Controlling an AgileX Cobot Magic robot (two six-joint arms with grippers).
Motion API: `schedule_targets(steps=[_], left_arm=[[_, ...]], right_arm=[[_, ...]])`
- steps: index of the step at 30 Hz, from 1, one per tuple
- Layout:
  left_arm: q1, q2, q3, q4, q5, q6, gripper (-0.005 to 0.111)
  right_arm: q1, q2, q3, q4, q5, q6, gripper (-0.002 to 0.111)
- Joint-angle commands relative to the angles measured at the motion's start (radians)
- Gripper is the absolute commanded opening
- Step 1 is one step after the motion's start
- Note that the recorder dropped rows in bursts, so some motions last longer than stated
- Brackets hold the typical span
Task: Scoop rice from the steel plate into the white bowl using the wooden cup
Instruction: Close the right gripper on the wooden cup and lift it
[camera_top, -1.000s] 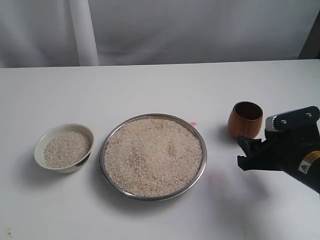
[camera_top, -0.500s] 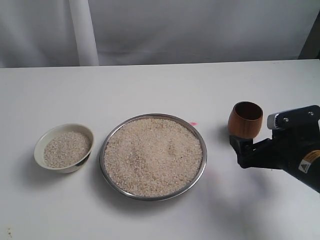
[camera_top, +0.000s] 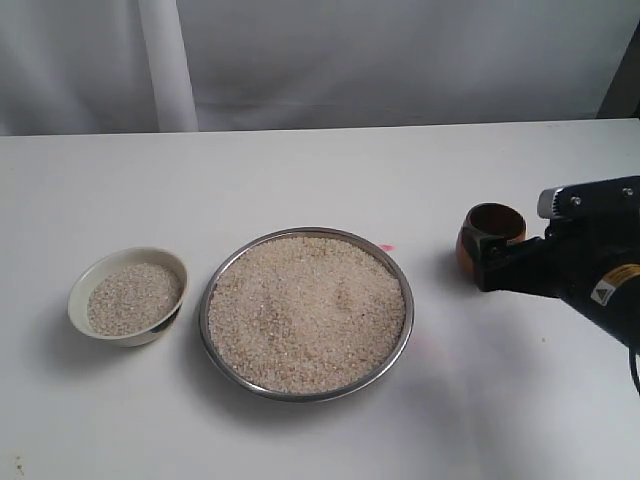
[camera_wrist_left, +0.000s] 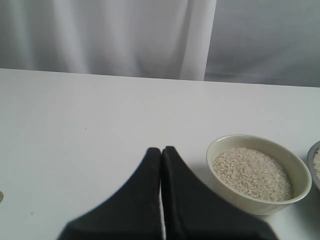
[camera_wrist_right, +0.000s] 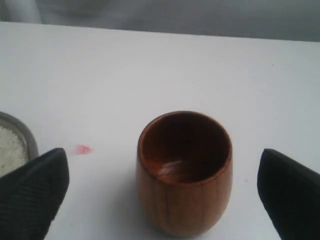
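Around the wooden cup (camera_wrist_right: 184, 172), the right end effector (camera_wrist_right: 161, 157) stands wide open, touching nothing.

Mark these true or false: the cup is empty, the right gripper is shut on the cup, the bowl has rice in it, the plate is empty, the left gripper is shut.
1. The cup is empty. True.
2. The right gripper is shut on the cup. False: it is open, one side on either side of the cup, not touching it.
3. The bowl has rice in it. True.
4. The plate is empty. False: it is filled with rice.
5. The left gripper is shut. True.
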Motion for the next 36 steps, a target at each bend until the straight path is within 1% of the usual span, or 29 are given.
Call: schedule_targets(steps=[1, 5, 8, 16, 21, 36], left_arm=[[-0.006, 0.0, 0.001, -0.001, -0.011, -0.002, 0.0], [-0.006, 0.0, 0.001, -0.001, -0.011, -0.002, 0.0], [-0.006, 0.0, 0.001, -0.001, -0.011, -0.002, 0.0], [-0.006, 0.0, 0.001, -0.001, -0.011, -0.002, 0.0], [-0.006, 0.0, 0.001, -0.001, -0.011, -0.002, 0.0], [-0.006, 0.0, 0.001, -0.001, -0.011, -0.002, 0.0]], right_arm=[[-0.007, 0.035, -0.032, 0.052, -0.019, -0.029, 0.093], [-0.007, 0.107, -0.06, 0.052, -0.06, -0.025, 0.093], [-0.007, 0.166, -0.061, 0.052, -0.159, -0.023, 0.092], [-0.007, 0.265, -0.061, 0.052, -0.324, -0.042, 0.092], [-0.007, 0.3, -0.119, 0.052, -0.264, -0.049, 0.092], [-0.007, 0.434, -0.219, 0.052, -0.277, -0.132, 0.091]])
